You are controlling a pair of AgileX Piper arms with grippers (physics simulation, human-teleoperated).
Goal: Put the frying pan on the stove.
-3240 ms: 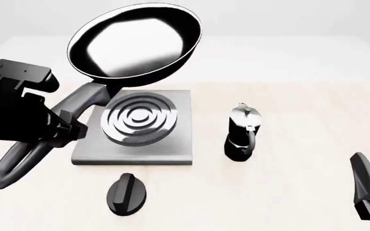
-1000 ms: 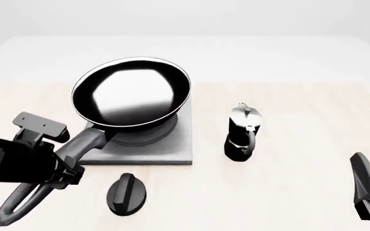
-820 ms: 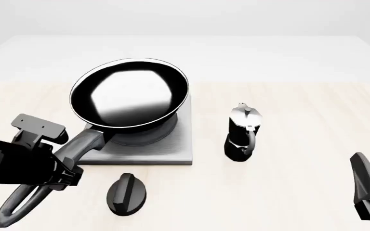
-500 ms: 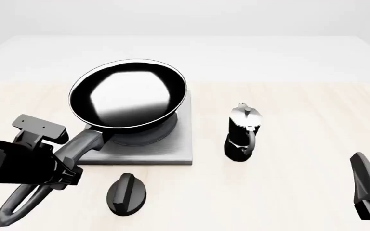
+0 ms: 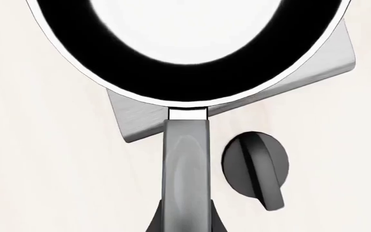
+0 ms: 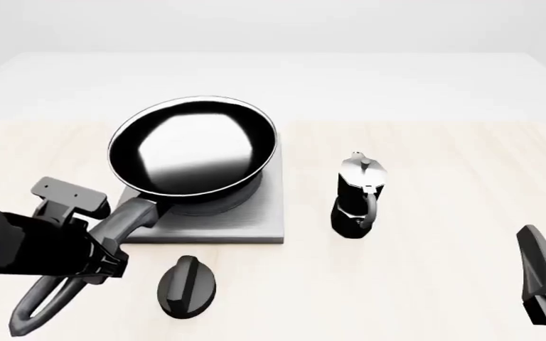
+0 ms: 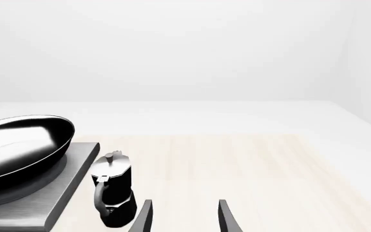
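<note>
We can read no text, label, brand, number or sign in any view; the frying pan (image 6: 193,151), the stove (image 6: 264,213) and the desk (image 6: 425,270) carry only plain surfaces.

The front view looks forward and down over the whole table (image 6: 425,85). The left wrist view sits close above the frying pan (image 5: 185,53) handle — the right wrist view looks low across the table; all share the stove (image 6: 268,213).

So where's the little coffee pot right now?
In the front view the moka pot stands upright on the table, just right of the stove and its frying pan, touching neither.
</note>
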